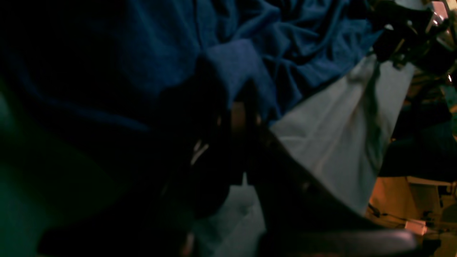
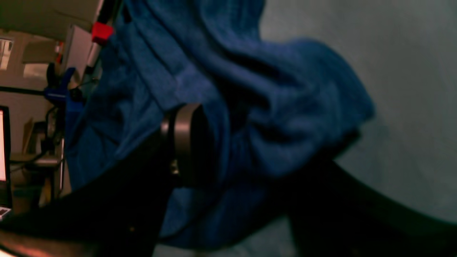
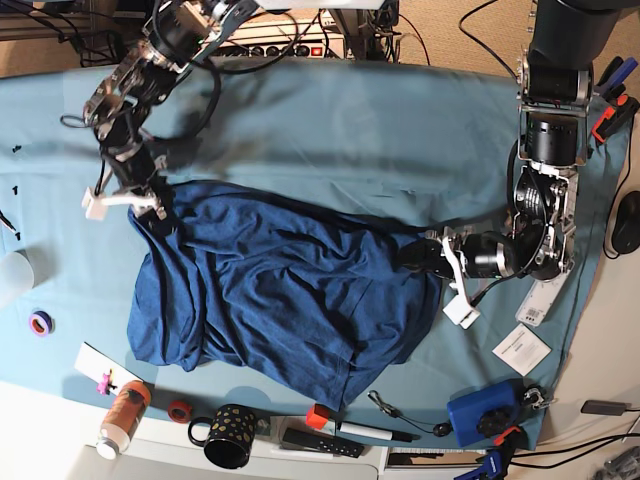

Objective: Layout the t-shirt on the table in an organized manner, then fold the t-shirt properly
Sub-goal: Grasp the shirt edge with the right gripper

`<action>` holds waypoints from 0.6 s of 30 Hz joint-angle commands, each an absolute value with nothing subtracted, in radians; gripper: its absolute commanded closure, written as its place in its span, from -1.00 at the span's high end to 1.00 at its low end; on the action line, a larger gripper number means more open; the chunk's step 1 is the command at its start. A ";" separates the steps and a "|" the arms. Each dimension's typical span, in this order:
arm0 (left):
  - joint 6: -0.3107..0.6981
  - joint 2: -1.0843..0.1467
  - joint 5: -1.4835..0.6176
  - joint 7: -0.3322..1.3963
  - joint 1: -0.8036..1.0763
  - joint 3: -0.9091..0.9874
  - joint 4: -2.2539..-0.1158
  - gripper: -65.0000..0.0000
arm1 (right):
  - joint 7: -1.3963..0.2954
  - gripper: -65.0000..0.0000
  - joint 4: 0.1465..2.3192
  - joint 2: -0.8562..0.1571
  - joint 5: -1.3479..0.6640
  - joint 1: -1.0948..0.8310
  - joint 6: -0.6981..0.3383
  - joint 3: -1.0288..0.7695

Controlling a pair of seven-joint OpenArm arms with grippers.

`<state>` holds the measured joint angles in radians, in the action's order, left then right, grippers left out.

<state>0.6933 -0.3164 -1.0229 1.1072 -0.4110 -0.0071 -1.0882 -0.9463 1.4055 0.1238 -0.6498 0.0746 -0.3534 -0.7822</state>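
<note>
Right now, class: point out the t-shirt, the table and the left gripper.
t-shirt (image 3: 270,290), base view, middle of the crumpled fabric.
table (image 3: 340,130), base view, bare teal cover.
left gripper (image 3: 418,255), base view, tips at the shirt's edge.

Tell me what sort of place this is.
Probably a robotics lab workbench: two robot arms work a t-shirt on a cloth-covered table, with cables and a power strip behind, and a mug and markers along the front edge.

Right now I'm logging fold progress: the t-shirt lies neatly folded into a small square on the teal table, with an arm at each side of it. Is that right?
Not quite. The t-shirt is not folded: the base view shows it spread out and rumpled, with creases and uneven edges. The rest holds: it lies on the teal table, with an arm at each side of it.
</note>
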 commanded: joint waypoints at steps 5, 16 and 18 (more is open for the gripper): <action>0.698 -0.324 -1.052 1.093 -0.441 -0.003 -1.104 -1.00 | -1.010 -0.22 1.367 0.135 -0.635 0.072 -0.327 -0.780; 0.698 -0.324 -1.051 1.093 -0.441 -0.003 -1.104 -1.00 | -1.096 -0.22 1.369 0.118 -0.697 0.023 -0.388 -0.781; 0.698 -0.324 -1.052 1.093 -0.441 -0.003 -1.104 -1.00 | -1.096 -0.22 1.370 0.110 -0.719 0.013 -0.388 -0.781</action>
